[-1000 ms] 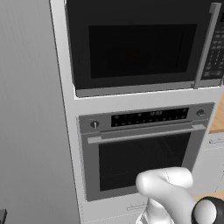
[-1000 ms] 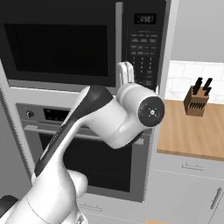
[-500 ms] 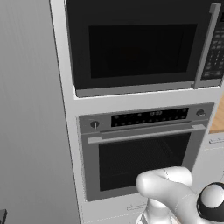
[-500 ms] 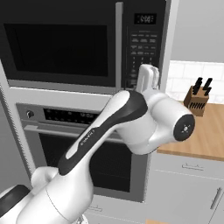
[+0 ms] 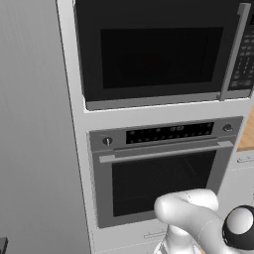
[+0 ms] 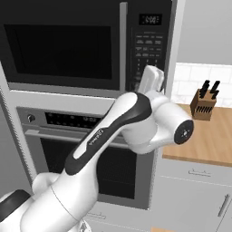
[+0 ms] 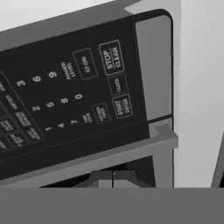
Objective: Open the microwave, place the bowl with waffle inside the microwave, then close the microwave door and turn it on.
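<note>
Microwave (image 5: 158,54): black built-in unit above the steel oven (image 5: 163,173). Microwave door (image 6: 63,45): closed flush, grey vertical bar handle (image 6: 122,45) at its right edge, beside the keypad strip (image 6: 149,45).
Claw (image 7: 113,179): clenched, finger tips together, grasping nothing; held just before the lower corner of the keypad, whose START and STOP/CLEAR buttons show in the hand view.
Arm (image 6: 113,131): raised in front of the oven toward the keypad.
Table (image 6: 208,140): wooden, right of the units, carrying a knife block (image 6: 205,102).
</note>
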You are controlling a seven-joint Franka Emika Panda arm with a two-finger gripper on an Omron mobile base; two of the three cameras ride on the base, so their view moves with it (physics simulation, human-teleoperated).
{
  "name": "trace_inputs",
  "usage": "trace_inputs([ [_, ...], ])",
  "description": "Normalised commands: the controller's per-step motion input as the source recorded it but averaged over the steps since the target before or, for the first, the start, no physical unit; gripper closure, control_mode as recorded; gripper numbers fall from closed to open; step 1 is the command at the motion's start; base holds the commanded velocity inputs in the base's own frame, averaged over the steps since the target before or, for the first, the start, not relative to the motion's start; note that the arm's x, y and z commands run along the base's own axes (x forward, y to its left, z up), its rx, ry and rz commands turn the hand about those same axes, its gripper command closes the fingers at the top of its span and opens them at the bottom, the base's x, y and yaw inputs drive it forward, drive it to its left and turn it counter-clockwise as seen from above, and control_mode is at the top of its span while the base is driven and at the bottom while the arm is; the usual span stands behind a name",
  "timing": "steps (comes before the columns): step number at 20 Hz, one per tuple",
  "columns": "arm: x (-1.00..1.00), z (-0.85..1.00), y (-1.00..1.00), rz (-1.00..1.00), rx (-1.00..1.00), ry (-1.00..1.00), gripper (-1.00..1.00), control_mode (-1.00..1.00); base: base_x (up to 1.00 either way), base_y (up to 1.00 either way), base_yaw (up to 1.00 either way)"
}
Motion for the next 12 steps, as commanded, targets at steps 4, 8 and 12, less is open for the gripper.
trace_inputs([
  [4,0.29,0.0,0.05,0.0,0.06,0.0,1.0,-1.0,0.0,0.0,0.0],
  [8,0.47,-0.07,0.01,-0.03,0.04,0.0,1.0,-1.0,0.0,0.0,0.0],
  [12,0.55,-0.26,0.0,-0.07,0.02,0.0,1.0,-1.0,0.0,0.0,0.0],
])
